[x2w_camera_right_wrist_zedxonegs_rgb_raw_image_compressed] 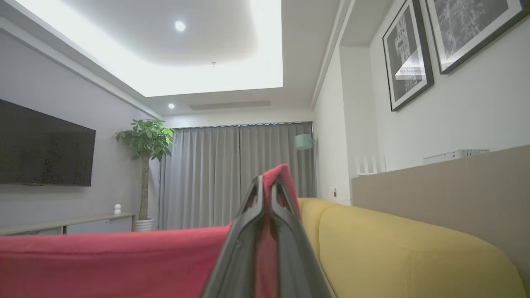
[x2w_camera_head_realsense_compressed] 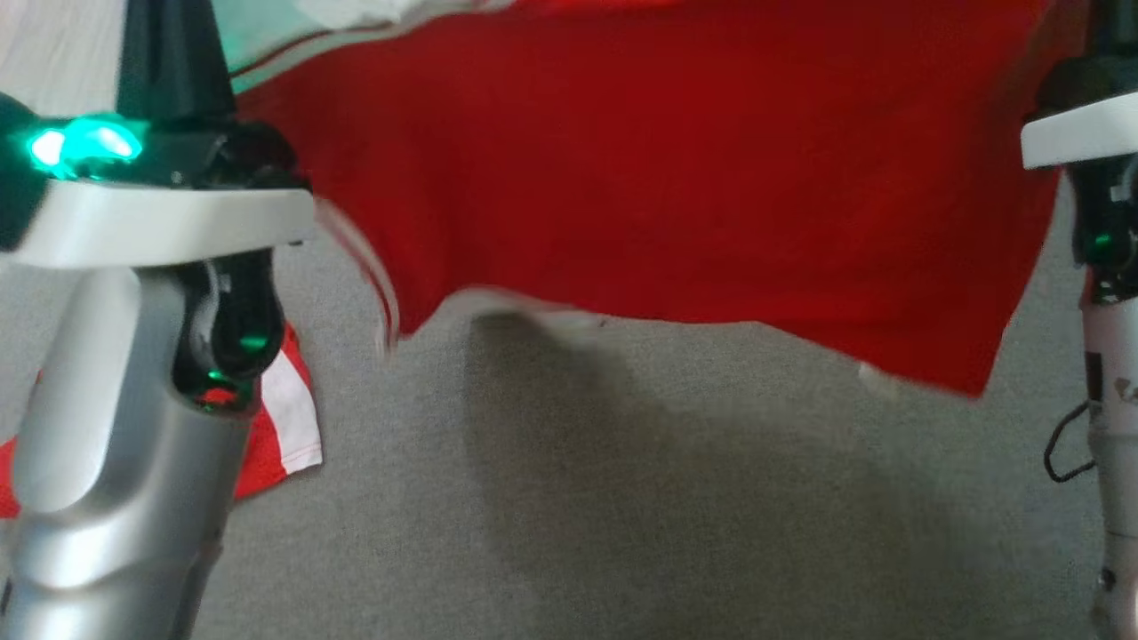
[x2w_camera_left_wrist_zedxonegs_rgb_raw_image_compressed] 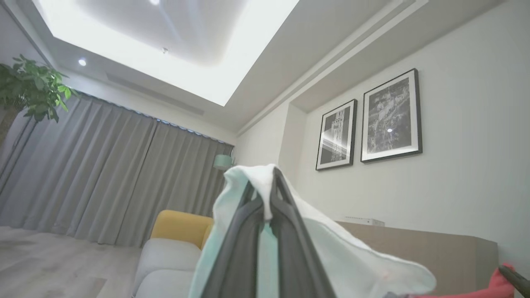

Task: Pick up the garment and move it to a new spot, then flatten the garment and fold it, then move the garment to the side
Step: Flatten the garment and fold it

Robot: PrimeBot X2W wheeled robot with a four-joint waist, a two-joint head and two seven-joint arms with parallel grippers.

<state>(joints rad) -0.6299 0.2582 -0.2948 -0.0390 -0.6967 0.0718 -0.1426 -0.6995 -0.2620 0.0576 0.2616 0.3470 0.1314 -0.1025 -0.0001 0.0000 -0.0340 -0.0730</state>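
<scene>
The garment (x2w_camera_head_realsense_compressed: 676, 178) is a red shirt with white trim. It hangs spread wide in the air between my two arms, and its lower hem is blurred above the grey surface (x2w_camera_head_realsense_compressed: 622, 498). A separate red and white garment shows low behind my left forearm (x2w_camera_head_realsense_compressed: 116, 427). My left gripper (x2w_camera_left_wrist_zedxonegs_rgb_raw_image_compressed: 267, 194) is shut on a pale mint and white edge of the garment (x2w_camera_left_wrist_zedxonegs_rgb_raw_image_compressed: 331, 244). Shut on a red edge of the garment (x2w_camera_right_wrist_zedxonegs_rgb_raw_image_compressed: 103, 265) is my right gripper (x2w_camera_right_wrist_zedxonegs_rgb_raw_image_compressed: 267, 186), with cloth poking up between the fingertips. My right arm (x2w_camera_head_realsense_compressed: 1098, 133) stands at the right edge of the head view.
A yellow sofa back (x2w_camera_right_wrist_zedxonegs_rgb_raw_image_compressed: 393, 244) runs beside my right gripper, and a grey seat with a yellow cushion (x2w_camera_left_wrist_zedxonegs_rgb_raw_image_compressed: 178, 225) lies below my left one. A potted plant (x2w_camera_right_wrist_zedxonegs_rgb_raw_image_compressed: 145, 140), a wall television (x2w_camera_right_wrist_zedxonegs_rgb_raw_image_compressed: 41, 145), grey curtains (x2w_camera_right_wrist_zedxonegs_rgb_raw_image_compressed: 236, 169) and framed pictures (x2w_camera_left_wrist_zedxonegs_rgb_raw_image_compressed: 391, 116) stand farther off.
</scene>
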